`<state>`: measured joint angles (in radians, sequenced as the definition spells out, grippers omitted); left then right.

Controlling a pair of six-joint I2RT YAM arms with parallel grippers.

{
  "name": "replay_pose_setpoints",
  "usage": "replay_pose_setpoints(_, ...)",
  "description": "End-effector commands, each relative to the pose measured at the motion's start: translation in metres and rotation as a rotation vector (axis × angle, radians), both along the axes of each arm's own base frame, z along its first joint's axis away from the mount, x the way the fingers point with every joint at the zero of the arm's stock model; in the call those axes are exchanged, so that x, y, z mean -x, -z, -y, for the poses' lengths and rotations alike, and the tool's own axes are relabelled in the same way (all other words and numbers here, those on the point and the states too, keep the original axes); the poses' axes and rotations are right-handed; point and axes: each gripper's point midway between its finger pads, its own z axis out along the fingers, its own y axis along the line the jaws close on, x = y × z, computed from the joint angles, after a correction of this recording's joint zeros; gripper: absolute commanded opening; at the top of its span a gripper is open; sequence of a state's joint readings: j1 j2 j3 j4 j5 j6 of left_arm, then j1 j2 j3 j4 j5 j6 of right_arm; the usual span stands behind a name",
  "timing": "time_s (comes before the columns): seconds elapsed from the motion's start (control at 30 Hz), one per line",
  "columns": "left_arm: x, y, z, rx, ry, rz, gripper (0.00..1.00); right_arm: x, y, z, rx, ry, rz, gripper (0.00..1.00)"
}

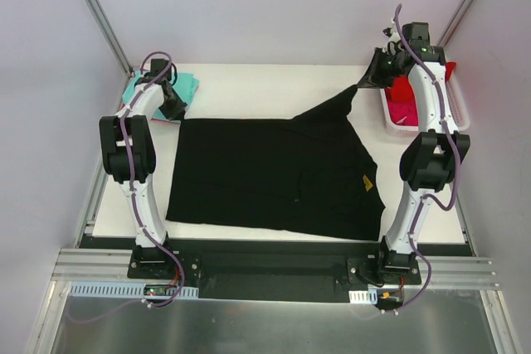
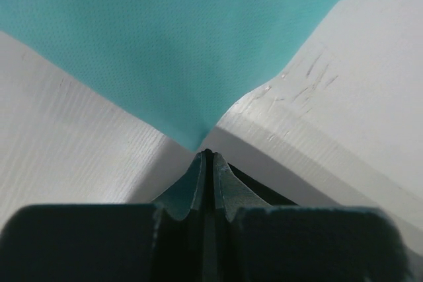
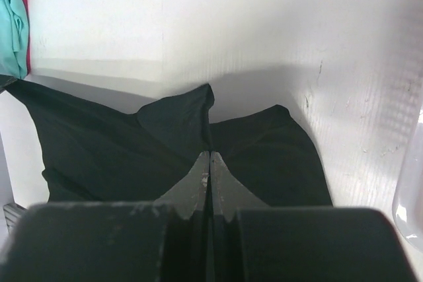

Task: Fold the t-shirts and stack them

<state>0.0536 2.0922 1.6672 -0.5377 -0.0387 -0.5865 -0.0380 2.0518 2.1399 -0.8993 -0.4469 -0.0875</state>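
At the far left, my left tool [image 2: 208,156] is pressed together. It sits at the black shirt's [image 1: 265,172] far left corner, with the teal shirt [image 2: 185,37] lying just beyond its tip. The left wrist view shows a sliver of dark cloth beside the tip, but I cannot tell whether it is nipped.

The black shirt lies spread over the middle of the desk [image 1: 274,80]. Its long axis runs left to right between the two arms, and its body lies on the near side of both tools.

At the far right, my right tool [image 3: 209,156] is pressed together on a peak of black cloth. That corner is drawn out toward the basket [image 1: 460,109], where the red shirt [image 1: 404,93] sits. I judge the fold turns on this: both tools are on the far edge, one at each end, so that edge should come toward me. The left corner is the one I would check before pulling.
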Motion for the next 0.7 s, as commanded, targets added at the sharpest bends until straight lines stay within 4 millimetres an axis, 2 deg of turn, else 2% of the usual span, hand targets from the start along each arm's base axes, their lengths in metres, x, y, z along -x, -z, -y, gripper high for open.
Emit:
replay_pose_setpoints(0.0, -0.015, -0.019, -0.016, -0.056, -0.010, 0.051, 0.00, -0.010, -0.026, -0.001, -0.034, 0.001, 0.066, 0.01)
replay_pose_setpoints(0.13, -0.009, -0.014, -0.018, -0.052, -0.015, 0.033, 0.00, -0.014, -0.041, 0.007, -0.057, 0.019, 0.098, 0.01)
replay_pose_setpoints(0.23, -0.004, -0.008, -0.019, -0.055, -0.019, 0.016, 0.00, -0.013, -0.049, 0.006, -0.069, 0.018, 0.116, 0.01)
replay_pose_setpoints(0.5, 0.002, 0.000, -0.010, -0.011, -0.008, -0.005, 0.00, -0.005, -0.046, -0.003, -0.107, -0.009, 0.105, 0.01)
replay_pose_setpoints(0.53, 0.002, 0.002, -0.010, -0.010, -0.006, -0.008, 0.02, -0.004, -0.046, -0.004, -0.109, -0.013, 0.101, 0.01)
replay_pose_setpoints(0.6, 0.004, 0.006, -0.009, -0.003, -0.003, -0.018, 0.17, -0.004, -0.043, -0.006, -0.109, -0.016, 0.092, 0.01)
replay_pose_setpoints(0.67, 0.006, 0.008, -0.007, 0.006, 0.001, -0.022, 0.18, -0.003, -0.043, -0.006, -0.104, -0.016, 0.092, 0.01)
